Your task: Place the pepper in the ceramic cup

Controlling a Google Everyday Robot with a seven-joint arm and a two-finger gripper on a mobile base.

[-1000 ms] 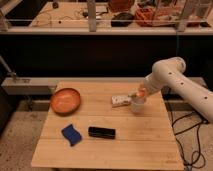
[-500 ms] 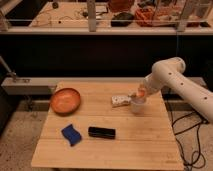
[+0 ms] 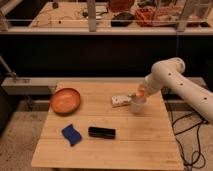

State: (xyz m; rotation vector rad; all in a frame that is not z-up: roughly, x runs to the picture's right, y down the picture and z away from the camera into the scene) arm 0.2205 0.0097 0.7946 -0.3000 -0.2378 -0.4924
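Observation:
The ceramic cup (image 3: 137, 105) is small and pale and stands upright on the right half of the wooden table (image 3: 107, 147). The small orange pepper (image 3: 141, 92) shows right at the cup's rim, at the tip of my gripper (image 3: 139, 94). My white arm reaches in from the right and comes down onto the cup's mouth. Whether the pepper is still gripped or rests in the cup cannot be made out.
A small flat white box (image 3: 119, 101) lies just left of the cup. A wide orange-brown bowl (image 3: 65, 100) sits at the table's left. A blue sponge (image 3: 71, 134) and a black bar (image 3: 102, 132) lie near the front. Cables trail on the floor at right.

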